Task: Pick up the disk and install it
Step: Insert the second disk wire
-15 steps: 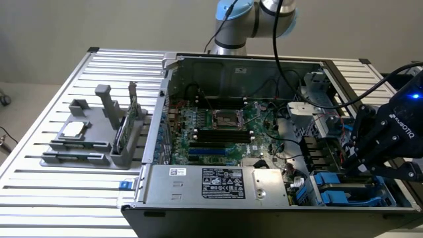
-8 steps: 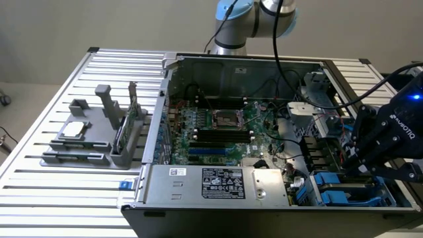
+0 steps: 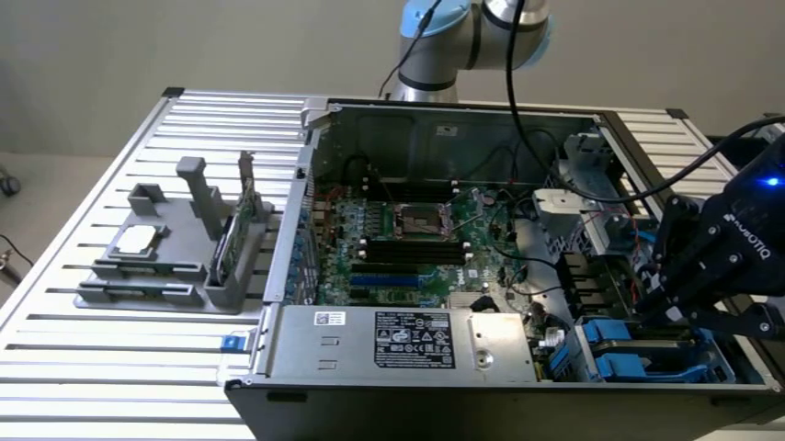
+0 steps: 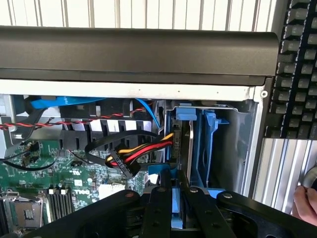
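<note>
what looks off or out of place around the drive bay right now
A person's hand shows at the edge of the wrist view, on the ribbed table beside the open computer case, close to where the gripper works at the blue drive bay. Nothing looks spilled or damaged.

Black gripper (image 3: 687, 308), silver-blue arm (image 3: 472, 32)

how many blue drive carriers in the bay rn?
2, judging from the exterior view: one blue carrier in front, a second blue carrier behind it, both with their blue ends at the bay's left side. The tool blocks part of the bay, so more may be hidden.
</note>
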### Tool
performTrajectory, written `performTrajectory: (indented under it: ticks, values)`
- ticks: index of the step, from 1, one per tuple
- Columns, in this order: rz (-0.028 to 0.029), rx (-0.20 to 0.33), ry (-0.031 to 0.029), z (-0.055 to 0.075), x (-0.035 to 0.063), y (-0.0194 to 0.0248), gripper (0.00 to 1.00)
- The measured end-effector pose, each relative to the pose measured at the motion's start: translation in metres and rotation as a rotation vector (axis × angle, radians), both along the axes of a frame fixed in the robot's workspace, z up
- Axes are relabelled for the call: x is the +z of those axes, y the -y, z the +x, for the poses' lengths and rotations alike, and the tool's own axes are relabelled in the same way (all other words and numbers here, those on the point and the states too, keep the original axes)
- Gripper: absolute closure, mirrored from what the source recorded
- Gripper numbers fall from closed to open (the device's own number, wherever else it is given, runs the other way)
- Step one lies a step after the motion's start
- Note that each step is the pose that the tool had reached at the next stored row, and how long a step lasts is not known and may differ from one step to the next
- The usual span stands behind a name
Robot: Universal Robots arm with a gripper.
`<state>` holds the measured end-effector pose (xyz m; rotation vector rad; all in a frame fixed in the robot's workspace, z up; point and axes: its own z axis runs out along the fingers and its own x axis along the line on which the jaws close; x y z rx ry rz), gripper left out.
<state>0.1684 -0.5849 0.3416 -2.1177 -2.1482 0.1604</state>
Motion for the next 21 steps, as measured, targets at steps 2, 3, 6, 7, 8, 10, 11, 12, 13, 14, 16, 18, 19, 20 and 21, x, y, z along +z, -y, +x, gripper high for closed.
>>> performTrajectory:
  ticks: [2,3,6,7,8,10,11,12,13,14,16,18,19,20,21]
  values:
    - [0.0008,0.000,0.0021,-0.0011,-0.0001,0.0002,0.84]
    - [0.0009,0.000,0.0029,-0.0012,-0.0001,0.0002,0.84]
    - [0.0015,0.000,0.0042,-0.0013,0.0000,0.0003,0.84]
    - [0.0016,0.000,0.0046,-0.0013,0.0000,0.0003,0.84]
    - [0.0016,0.000,0.0053,-0.0013,0.0000,0.0003,0.84]
    - [0.0015,0.000,0.0063,-0.0013,0.0000,0.0004,0.84]
    - [0.0015,0.000,0.0071,-0.0013,-0.0001,0.0004,0.84]
    - [0.0015,0.000,0.0081,-0.0013,-0.0001,0.0005,0.84]
    - [0.0015,0.000,0.0092,-0.0013,-0.0001,0.0005,0.84]
    - [0.0015,0.000,0.0102,-0.0013,-0.0001,0.0005,0.84]
    - [0.0015,0.000,0.0124,-0.0013,-0.0001,0.0005,0.84]
    - [0.0015,0.000,0.0151,-0.0017,-0.0002,0.0007,0.84]
    - [0.0015,0.000,0.0162,-0.0019,-0.0003,0.0008,0.84]
    - [0.0015,0.000,0.0171,-0.0021,-0.0004,0.0008,0.84]
    - [0.0016,0.000,0.0179,-0.0024,-0.0006,0.0008,0.84]
